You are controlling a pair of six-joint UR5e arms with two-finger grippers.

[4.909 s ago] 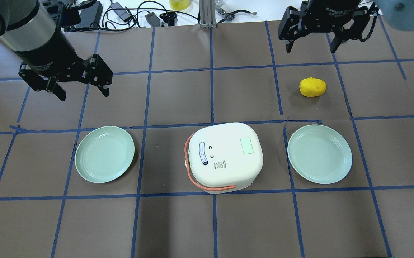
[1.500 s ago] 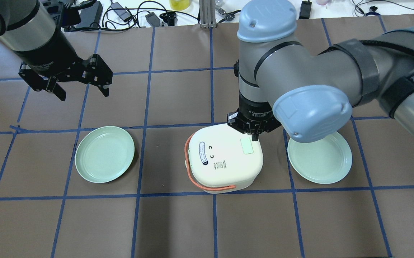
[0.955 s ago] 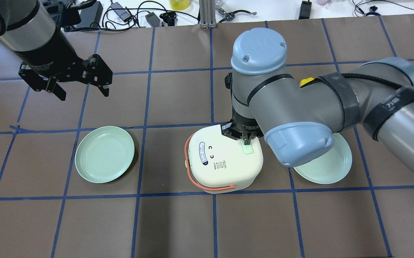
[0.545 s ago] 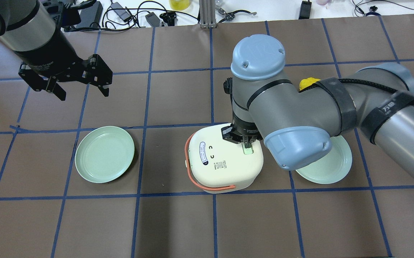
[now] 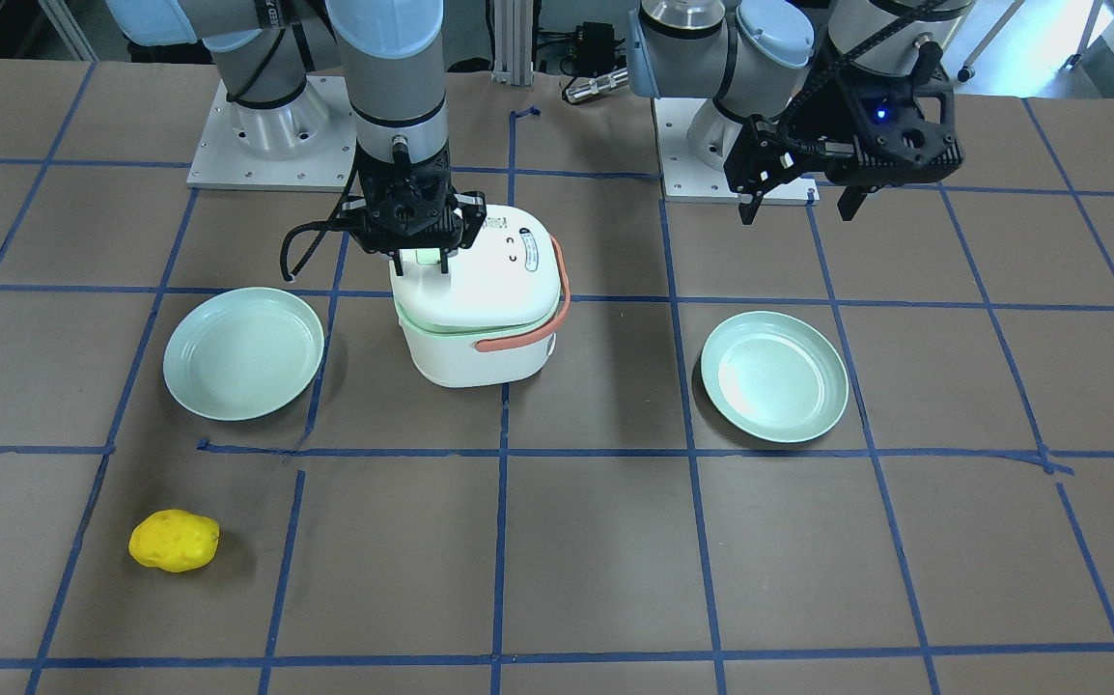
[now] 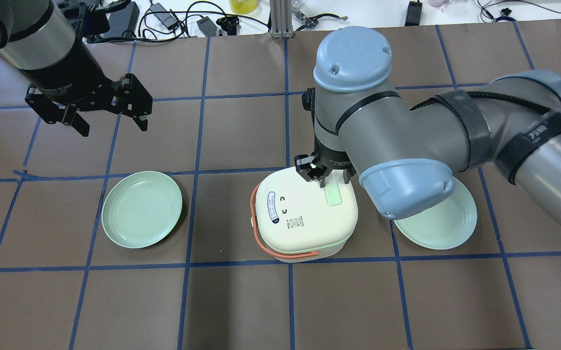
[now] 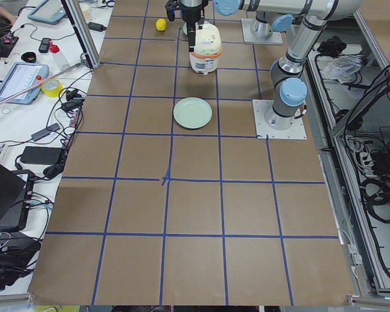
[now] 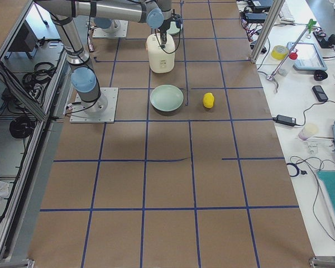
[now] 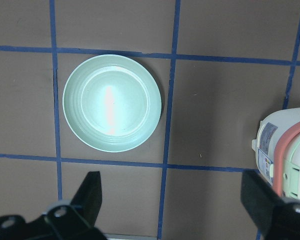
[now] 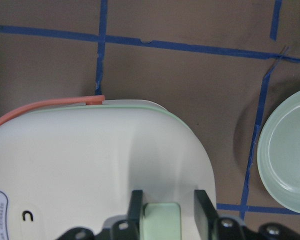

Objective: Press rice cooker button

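The white rice cooker [image 6: 305, 218] with a salmon handle stands mid-table. It also shows in the front view [image 5: 475, 290]. Its pale green button [image 6: 332, 196] sits on the lid's right part. A thin green seam shows between lid and body. My right gripper [image 6: 323, 181] hovers just above the button's far end, its fingers drawn close together and holding nothing. In the right wrist view the fingertips [image 10: 136, 207] flank the button [image 10: 162, 220]. My left gripper [image 6: 113, 128] is open and empty, high at the far left.
A green plate [image 6: 142, 209] lies left of the cooker and another [image 6: 436, 223] right of it, partly under my right arm. A yellow potato [image 5: 174, 541] lies beyond the right plate. Cables and tools lie along the table's far edge [image 6: 173, 19].
My right gripper came in from the far right, went down onto the button, and has now lifted slightly off it. The lid now sits a little raised. The left arm has not moved.
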